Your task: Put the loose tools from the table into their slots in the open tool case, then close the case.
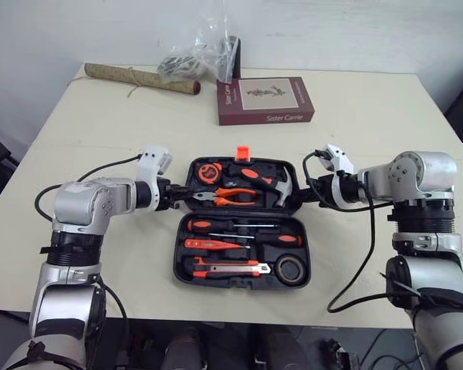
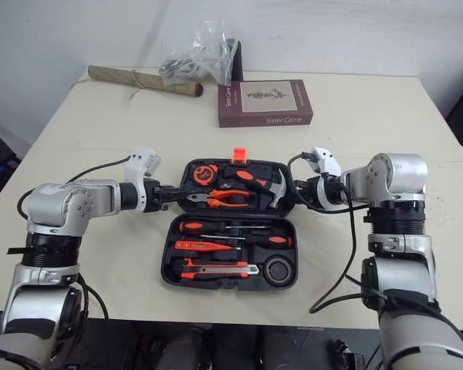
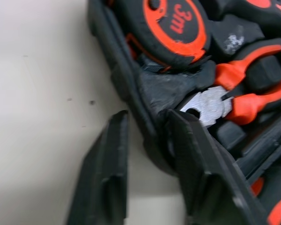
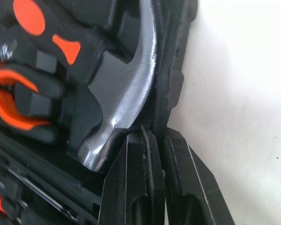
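Case [image 1: 179,254] lies open mid-worktop [image 1: 370,116], lid half on the far side, orange latch [image 1: 242,153] on its far rim. All tools sit in slots. Lid half: tape measure [image 1: 209,171], pliers [image 1: 231,196], hammer [image 1: 266,181]. Near half: screwdrivers [image 1: 231,226], knife [image 1: 228,270], tape roll [image 1: 292,269].

Left pincer [image 1: 177,194] is at the lid half's left wall, fingers spread astride it: one outside over the worktop, one inside by the pliers' jaws.

Right pincer [image 1: 302,193] is at the lid half's right rim, next to the hammer head, fingers pressed onto the rim.

Beyond the case: book [image 1: 264,99], scroll [image 1: 143,77], bag [image 1: 204,50].
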{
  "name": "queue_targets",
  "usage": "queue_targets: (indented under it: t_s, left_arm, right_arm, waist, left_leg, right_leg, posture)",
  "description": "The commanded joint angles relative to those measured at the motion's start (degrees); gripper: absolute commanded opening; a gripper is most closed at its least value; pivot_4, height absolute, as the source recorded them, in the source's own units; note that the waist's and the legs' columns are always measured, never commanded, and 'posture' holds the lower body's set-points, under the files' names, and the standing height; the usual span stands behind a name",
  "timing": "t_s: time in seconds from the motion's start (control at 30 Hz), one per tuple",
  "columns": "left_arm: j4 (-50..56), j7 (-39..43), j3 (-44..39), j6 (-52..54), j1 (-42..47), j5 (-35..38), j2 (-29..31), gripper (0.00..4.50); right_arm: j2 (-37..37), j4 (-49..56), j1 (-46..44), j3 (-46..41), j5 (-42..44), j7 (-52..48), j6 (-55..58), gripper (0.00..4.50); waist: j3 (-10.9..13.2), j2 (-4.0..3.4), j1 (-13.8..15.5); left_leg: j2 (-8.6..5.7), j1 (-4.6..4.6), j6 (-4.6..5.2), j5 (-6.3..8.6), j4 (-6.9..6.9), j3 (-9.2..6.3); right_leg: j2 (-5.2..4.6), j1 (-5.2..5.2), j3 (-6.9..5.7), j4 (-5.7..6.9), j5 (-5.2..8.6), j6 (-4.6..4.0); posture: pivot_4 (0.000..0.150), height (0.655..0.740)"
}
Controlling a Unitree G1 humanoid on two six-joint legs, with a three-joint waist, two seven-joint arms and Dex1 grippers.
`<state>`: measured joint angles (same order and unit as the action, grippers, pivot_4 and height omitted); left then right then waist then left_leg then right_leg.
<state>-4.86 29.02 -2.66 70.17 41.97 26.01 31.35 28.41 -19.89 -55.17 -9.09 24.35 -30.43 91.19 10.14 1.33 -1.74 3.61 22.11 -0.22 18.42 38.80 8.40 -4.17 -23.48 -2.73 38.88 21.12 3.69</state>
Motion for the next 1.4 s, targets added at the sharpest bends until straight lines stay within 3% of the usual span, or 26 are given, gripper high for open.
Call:
queue_targets:
  t_s: [0.03,0.17,0.27,0.33,0.6,0.8,0.83,0.87,1.03,1.07,1.17,1.33,1.4]
  left_arm:
    - [-0.9,2.4,-4.8,-6.1,-3.7,1.9,-1.5,0.09]
    - [1.3,7.1,-7.6,-21.0,-8.0,0.9,-1.5,0.09]
    - [2.7,12.3,-8.4,-41.1,-11.7,-2.1,-2.1,0.09]
    - [2.7,13.0,-7.4,-48.1,-13.4,-4.6,-1.5,0.09]
    - [-5.8,9.9,-4.1,-91.2,-19.6,-21.1,0.1,0.09]
    - [-8.2,5.5,-2.8,-105.7,-24.4,-28.8,1.5,0.09]
    - [-7.7,5.6,-2.8,-105.8,-25.8,-28.1,1.6,0.46]
    - [-7.1,5.5,-2.9,-106.3,-27.4,-28.2,2.1,0.90]
    - [-4.8,5.3,-8.2,-105.1,-38.0,-25.0,7.3,3.06]
    - [-4.3,5.3,-11.1,-102.9,-40.9,-22.2,8.0,3.07]
    - [-3.6,6.4,-19.2,-96.5,-47.7,-14.4,9.9,3.07]
    - [0.2,10.0,-19.7,-87.8,-46.4,-8.7,11.8,3.07]
    - [1.2,11.1,-17.5,-83.9,-42.4,-7.4,11.7,3.07]
  right_arm:
    - [-4.6,3.0,1.8,-9.8,1.8,2.6,-2.0,0.00]
    - [-5.0,17.3,10.1,-8.7,5.9,-5.6,-17.3,0.00]
    - [-3.8,24.4,18.0,-6.3,3.4,-11.6,-32.9,0.00]
    - [-2.7,25.4,21.7,-4.7,0.2,-12.6,-42.1,0.00]
    - [3.4,14.5,34.3,2.5,-17.2,-18.7,-100.8,0.00]
    - [7.3,0.5,38.7,6.2,-25.8,-15.1,-129.0,0.00]
    - [7.7,-1.4,39.1,6.4,-26.4,-14.3,-132.0,0.00]
    - [8.1,-3.0,39.5,6.6,-26.6,-13.7,-134.2,0.00]
    - [11.1,-5.4,41.3,6.2,-26.5,-11.0,-139.2,2.31]
    - [12.2,-4.8,42.3,5.8,-25.2,-11.8,-139.4,2.79]
    - [16.0,-2.0,46.9,3.3,-20.2,-14.2,-137.2,2.79]
    - [20.8,7.3,56.6,1.8,-6.9,-23.0,-124.0,2.79]
    - [23.4,13.8,61.1,2.2,-0.9,-27.6,-114.6,2.28]
  waist:
    - [-0.1,0.06,0.0]
    - [-0.1,0.06,-0.2]
    - [0.0,0.00,-0.2]
    - [0.1,-0.07,-0.2]
    - [0.2,-0.06,0.2]
    - [0.2,-0.06,0.1]
    - [0.2,-0.06,0.1]
    - [0.2,-0.07,0.1]
    - [0.2,-0.05,0.0]
    - [0.2,-0.07,0.0]
    - [0.2,-0.07,-0.3]
    - [0.2,-0.07,0.7]
    - [0.2,-0.10,1.1]
  left_leg:
    - [0.00,-0.02,0.00,0.00,0.06,0.00]
    - [0.03,-0.02,0.00,0.00,0.14,-0.01]
    - [0.04,0.05,-0.10,-0.06,-0.04,0.02]
    - [0.03,0.14,-0.12,-0.07,-0.10,0.08]
    - [0.00,0.19,-0.09,-0.07,-0.13,0.15]
    - [0.02,-0.07,0.02,-0.03,-0.08,0.09]
    - [0.02,-0.08,0.03,-0.02,-0.07,0.09]
    - [0.02,-0.11,0.04,-0.02,-0.06,0.09]
    - [0.01,-0.71,0.08,0.01,-0.46,0.11]
    - [0.02,-0.83,0.08,0.01,-0.51,0.11]
    - [0.06,-1.03,0.07,-0.01,-0.64,0.11]
    - [0.02,-1.12,0.08,-0.04,-0.66,-0.07]
    - [0.00,-1.27,0.12,-0.03,-0.67,-0.11]
  right_leg:
    - [0.00,0.03,0.00,-0.01,0.00,0.00]
    - [0.01,0.01,0.03,0.04,0.00,0.00]
    - [0.07,-0.13,0.04,0.01,0.00,0.00]
    - [0.11,-0.24,0.04,0.02,0.00,0.00]
    - [0.09,-0.30,0.04,-0.17,-0.02,0.03]
    - [0.00,0.00,0.00,-0.16,-0.02,0.03]
    - [-0.01,0.02,-0.01,-0.15,-0.02,0.03]
    - [-0.03,0.05,-0.01,-0.14,-0.02,0.03]
    - [-0.07,0.66,-0.02,-0.43,-0.01,0.02]
    - [-0.07,0.77,-0.02,-0.51,-0.01,0.02]
    - [-0.07,0.93,0.00,-0.58,-0.01,0.02]
    - [-0.12,1.17,-0.16,-0.70,-0.01,0.02]
    - [-0.14,1.41,-0.20,-0.82,-0.02,0.03]
  posture:
    - [0.150,0.7400]
    - [0.150,0.7400]
    - [0.150,0.7400]
    - [0.150,0.7400]
    - [0.150,0.7400]
    - [0.150,0.7400]
    - [0.150,0.7400]
    - [0.150,0.7400]
    - [0.150,0.7400]
    - [0.150,0.7400]
    - [0.150,0.7400]
    - [0.150,0.7400]
    - [0.150,0.7400]
